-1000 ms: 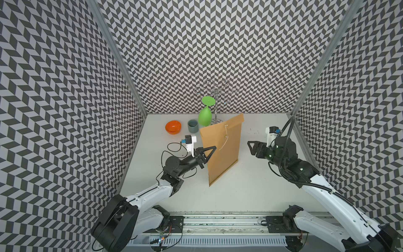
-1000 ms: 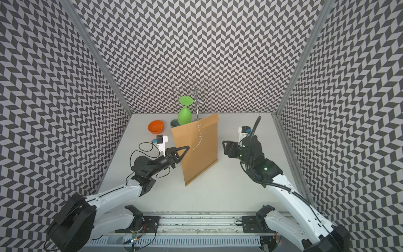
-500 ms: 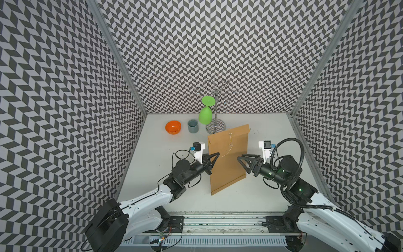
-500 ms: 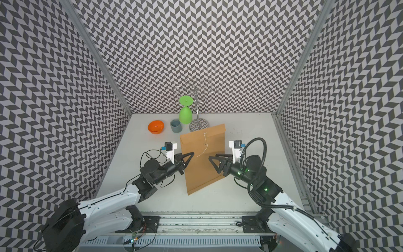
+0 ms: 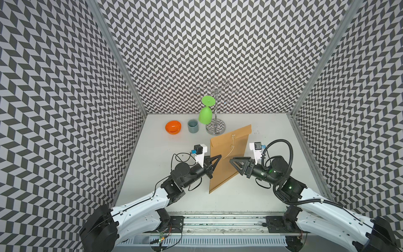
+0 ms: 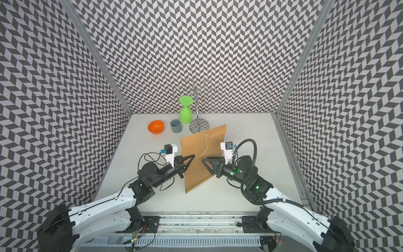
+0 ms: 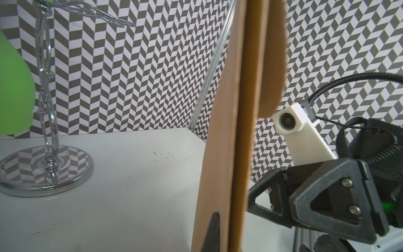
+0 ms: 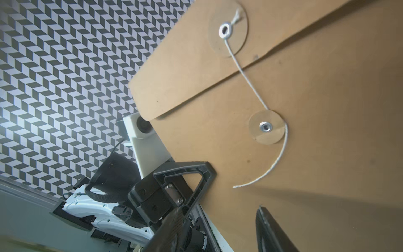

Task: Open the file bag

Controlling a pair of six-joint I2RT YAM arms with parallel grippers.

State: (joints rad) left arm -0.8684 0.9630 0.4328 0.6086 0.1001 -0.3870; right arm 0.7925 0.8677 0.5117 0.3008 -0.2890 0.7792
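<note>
Brown file bag (image 5: 226, 161) drawn toward the desk's (image 5: 261, 196) front edge.
The left tool (image 5: 218, 157) pinches its side; the right tool (image 5: 232, 161), spread, is nearing the loose string (image 8: 242, 70) for unwinding.

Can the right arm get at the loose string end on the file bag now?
Probably yes: the right pincer is open and faces the file bag, whose string end dangles bare ahead of it; the left pincer grips the opposite edge.

Far-left of tabletop (image 5: 261, 185), in a row L to R: orange bowl (image 5: 173, 127), grey-blue cup (image 5: 193, 126), chrome glass rack (image 5: 218, 129) w/ round mirrored base. Green wine glass (image 5: 205, 115) hangs upside down from rack. B/w chevron walls (image 5: 218, 43) on three sides.
</note>
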